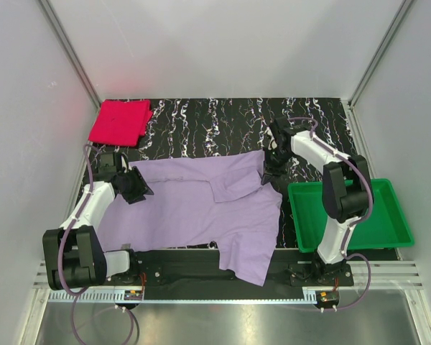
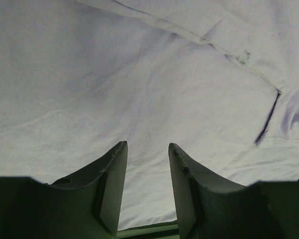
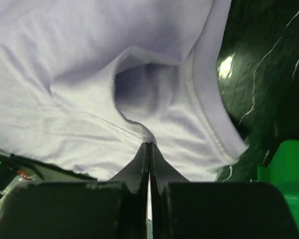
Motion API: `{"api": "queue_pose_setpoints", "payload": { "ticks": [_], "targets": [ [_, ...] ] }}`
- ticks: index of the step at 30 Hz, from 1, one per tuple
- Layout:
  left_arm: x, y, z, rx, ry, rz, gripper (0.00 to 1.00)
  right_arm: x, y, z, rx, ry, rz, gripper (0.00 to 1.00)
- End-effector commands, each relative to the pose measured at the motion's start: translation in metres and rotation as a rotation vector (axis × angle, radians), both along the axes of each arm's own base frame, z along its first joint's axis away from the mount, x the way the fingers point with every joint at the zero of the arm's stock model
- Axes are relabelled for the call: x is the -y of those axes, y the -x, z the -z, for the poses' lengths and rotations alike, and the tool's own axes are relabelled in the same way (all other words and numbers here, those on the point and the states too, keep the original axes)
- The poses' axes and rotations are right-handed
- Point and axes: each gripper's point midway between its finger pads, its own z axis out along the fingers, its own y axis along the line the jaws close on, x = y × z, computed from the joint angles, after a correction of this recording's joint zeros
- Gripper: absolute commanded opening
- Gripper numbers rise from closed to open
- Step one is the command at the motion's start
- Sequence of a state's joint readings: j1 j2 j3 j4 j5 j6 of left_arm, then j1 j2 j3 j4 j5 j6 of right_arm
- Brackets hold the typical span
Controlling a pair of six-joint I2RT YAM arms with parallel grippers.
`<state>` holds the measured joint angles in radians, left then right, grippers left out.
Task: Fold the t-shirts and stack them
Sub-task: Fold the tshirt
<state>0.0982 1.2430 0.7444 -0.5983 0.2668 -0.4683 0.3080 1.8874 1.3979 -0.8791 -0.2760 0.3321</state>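
Tray (image 1: 379,215): green, on the tabletop's (image 1: 201,118) right side by the right arm's base; the purple shirt's edge lies just beside its left wall.
Purple shirt (image 1: 194,208): spread across the middle of the tabletop, one corner lapping over the near edge.
Pink shirt (image 1: 120,122): folded square at the far left corner, well apart from the purple one.
Left gripper (image 2: 147,144): spread, over the purple shirt's left end.
Right gripper (image 3: 149,145): pressed together, pinching a puckered fold of the purple shirt at a stitched seam.
Top view only: pink shirt, whole layout.
Right wrist only: seam stitching, ribbed band.
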Motion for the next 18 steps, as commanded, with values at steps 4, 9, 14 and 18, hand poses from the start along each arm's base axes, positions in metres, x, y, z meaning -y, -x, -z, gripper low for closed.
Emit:
{"api": "queue_pose_setpoints", "payload": {
  "ticks": [4,9,14,18],
  "targets": [
    [0.003,-0.013,-0.010,0.057,0.012,0.006,0.44,-0.015,0.031,-0.030,-0.083,-0.106,0.016,0.00],
    [0.001,-0.015,-0.012,0.057,0.003,0.007,0.44,-0.015,0.046,-0.023,-0.140,-0.113,0.036,0.00],
    [-0.001,-0.017,-0.015,0.063,-0.008,0.011,0.44,-0.011,0.058,-0.004,-0.191,-0.099,0.060,0.00],
    [-0.004,-0.018,-0.018,0.068,-0.029,0.015,0.44,-0.007,0.055,0.004,-0.182,-0.066,0.074,0.02]
  ]
}}
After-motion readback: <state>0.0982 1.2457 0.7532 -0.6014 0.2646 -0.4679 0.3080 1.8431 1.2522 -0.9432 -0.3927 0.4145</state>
